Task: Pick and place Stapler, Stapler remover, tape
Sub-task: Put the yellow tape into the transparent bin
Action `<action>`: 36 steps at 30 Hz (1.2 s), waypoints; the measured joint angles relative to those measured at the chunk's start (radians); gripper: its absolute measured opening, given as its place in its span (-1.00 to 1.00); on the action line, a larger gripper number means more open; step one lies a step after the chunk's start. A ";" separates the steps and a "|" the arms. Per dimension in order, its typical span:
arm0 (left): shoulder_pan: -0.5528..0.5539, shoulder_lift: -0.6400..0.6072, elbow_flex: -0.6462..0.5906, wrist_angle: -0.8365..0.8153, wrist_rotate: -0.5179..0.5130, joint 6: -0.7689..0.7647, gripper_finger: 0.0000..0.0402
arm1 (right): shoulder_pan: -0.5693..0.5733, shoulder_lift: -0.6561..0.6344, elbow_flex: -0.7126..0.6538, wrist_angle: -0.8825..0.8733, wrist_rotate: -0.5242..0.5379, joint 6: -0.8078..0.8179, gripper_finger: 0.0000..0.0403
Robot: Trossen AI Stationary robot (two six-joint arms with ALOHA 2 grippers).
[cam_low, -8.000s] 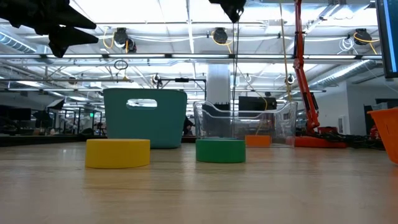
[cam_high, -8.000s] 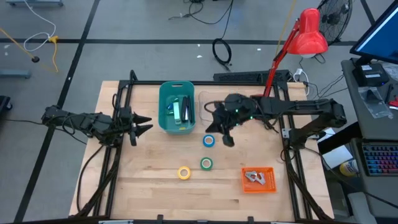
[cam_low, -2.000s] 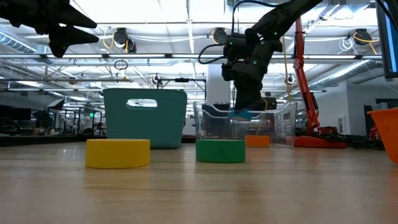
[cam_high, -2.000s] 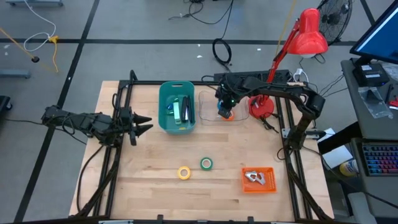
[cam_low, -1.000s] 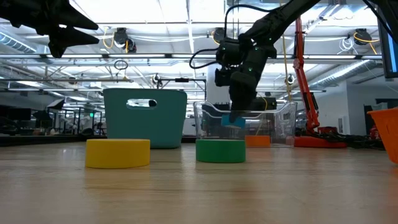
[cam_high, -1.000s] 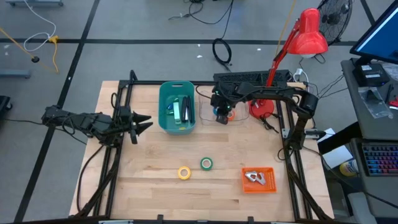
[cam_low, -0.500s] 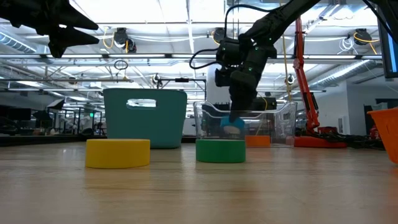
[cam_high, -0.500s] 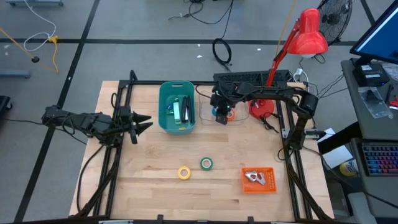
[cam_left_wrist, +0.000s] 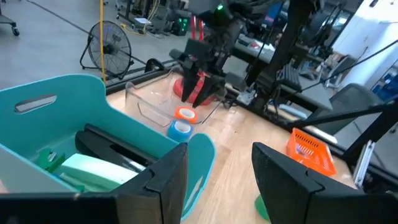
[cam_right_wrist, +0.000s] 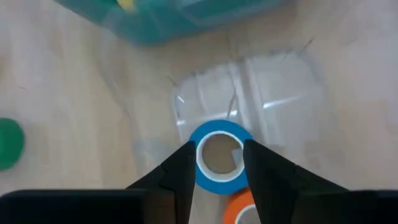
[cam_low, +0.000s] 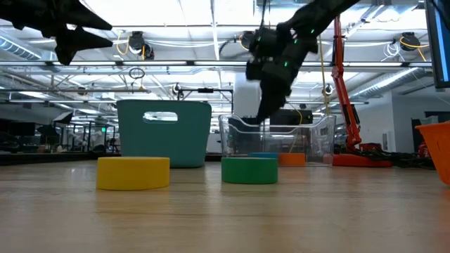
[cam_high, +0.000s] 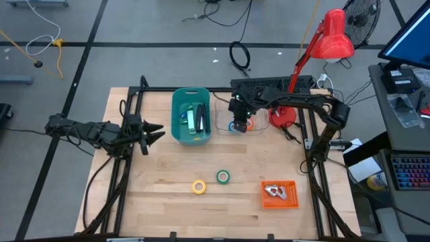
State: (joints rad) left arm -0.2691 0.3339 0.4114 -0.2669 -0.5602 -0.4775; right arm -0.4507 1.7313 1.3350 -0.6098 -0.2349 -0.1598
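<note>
Blue tape roll [cam_right_wrist: 218, 155] lying flat in clear plastic bin [cam_high: 230, 114], touching orange roll [cam_right_wrist: 237, 208] — right gripper [cam_right_wrist: 217, 163] hovering above, jaws spread, empty. Left gripper [cam_high: 152, 133] parked far left, open too. No readable labels.

Floor: grey, with dark seams [cam_high: 134, 44] crossing it in the upper half of the high view.
Cables: a coiled black cable [cam_high: 240, 55] on the floor at upper centre; a white cord [cam_high: 33, 44] at upper left.
Worktop: pale wood planks [cam_high: 168, 195], framed by black rails.
Lamp: red desk lamp [cam_high: 334, 35] at upper right, its red base [cam_high: 282, 115] on the worktop's far edge.
Fan: a black floor fan [cam_high: 361, 17] in the top right corner.
Desk: at the right edge, with a monitor [cam_high: 410, 33] showing blue and a keyboard [cam_high: 411, 171].
Ceiling: in the low view, white beams, pipes and bright light panels [cam_low: 176, 14].
Hall: open workshop with more benches beyond.
</note>
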 joint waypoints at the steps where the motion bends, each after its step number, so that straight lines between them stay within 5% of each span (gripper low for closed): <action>1: 0.000 0.000 0.000 0.011 0.000 -0.001 -0.11 | 0.000 -0.025 0.000 0.001 0.000 -0.002 -0.39; 11: 0.000 0.000 0.000 0.061 0.002 -0.001 -0.11 | 0.046 -0.313 -0.013 0.046 -0.004 0.043 -0.94; 16: 0.000 0.000 0.000 0.074 0.001 -0.007 -0.11 | 0.055 -0.442 -0.084 0.065 -0.008 0.135 -0.95; 26: 0.000 0.039 0.001 0.231 0.047 0.024 -0.11 | 0.061 -0.772 -0.469 0.447 -0.069 0.340 -1.00; 36: -0.001 0.300 0.111 0.099 0.273 -0.081 -0.11 | 0.060 -1.038 -0.820 0.803 -0.107 0.554 -1.00</action>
State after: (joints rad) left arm -0.2699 0.6334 0.5225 -0.1682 -0.2867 -0.5589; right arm -0.3904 0.6938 0.5151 0.1931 -0.3418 0.3940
